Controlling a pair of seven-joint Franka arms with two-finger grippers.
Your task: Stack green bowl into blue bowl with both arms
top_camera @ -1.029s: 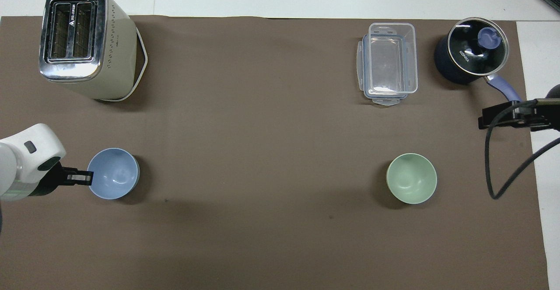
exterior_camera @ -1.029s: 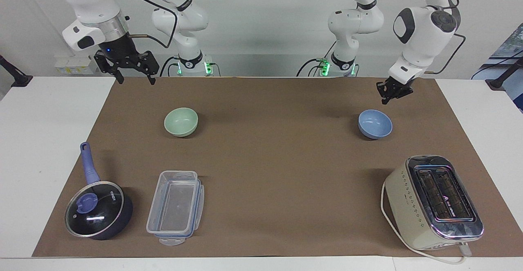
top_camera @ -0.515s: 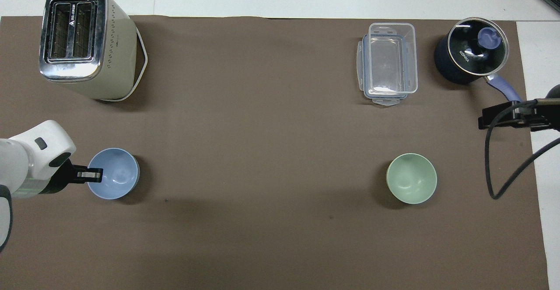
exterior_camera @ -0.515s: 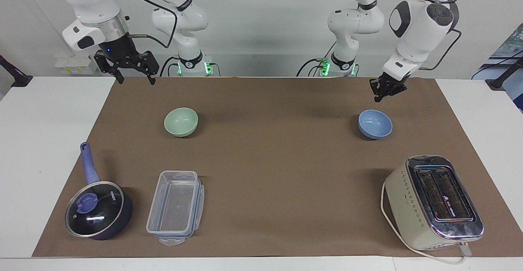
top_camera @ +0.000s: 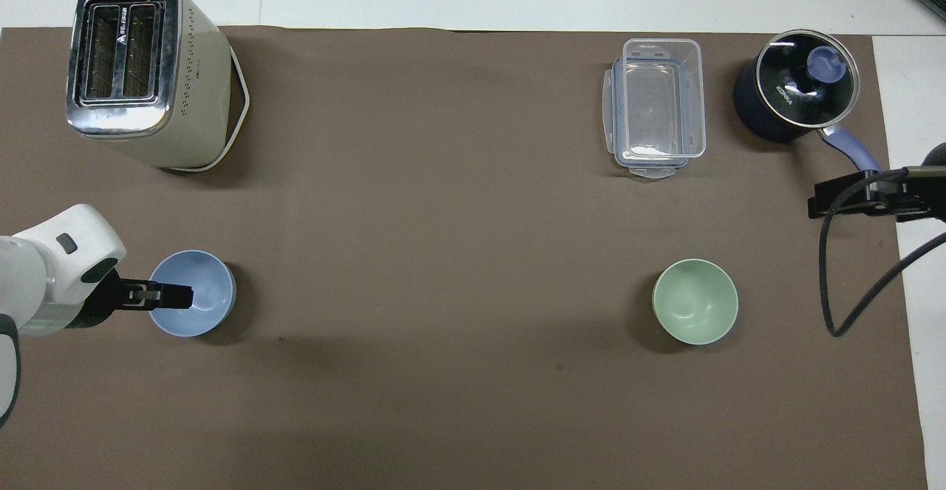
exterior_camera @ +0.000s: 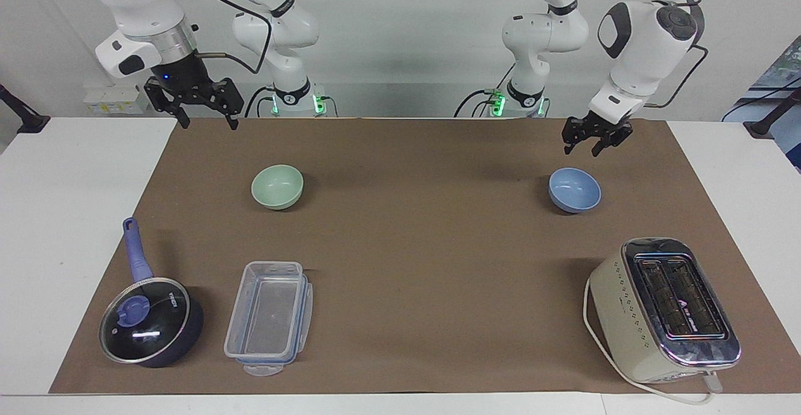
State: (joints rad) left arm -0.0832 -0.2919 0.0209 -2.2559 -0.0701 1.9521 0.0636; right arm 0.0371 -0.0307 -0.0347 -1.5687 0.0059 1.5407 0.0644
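At the facing view's right, your left gripper (exterior_camera: 592,146) hangs open and empty above the blue bowl (exterior_camera: 574,189). At upper left, your right gripper (exterior_camera: 206,119) waits open, holding nothing, up from the green bowl (exterior_camera: 277,186)

A small round matte bowl (exterior_camera: 277,186) is plain pale mint green; another small smooth bowl (exterior_camera: 574,189) is plain periwinkle blue. Both sit on a flat brown paper mat (exterior_camera: 413,240) over a white table (exterior_camera: 56,215). On that mat, the boxy toaster (exterior_camera: 663,310) is cream with a chrome top, the lidded saucepan (exterior_camera: 150,321) dark navy with a lilac-blue handle, the rectangular plastic container (exterior_camera: 269,316) clear with bluish clips
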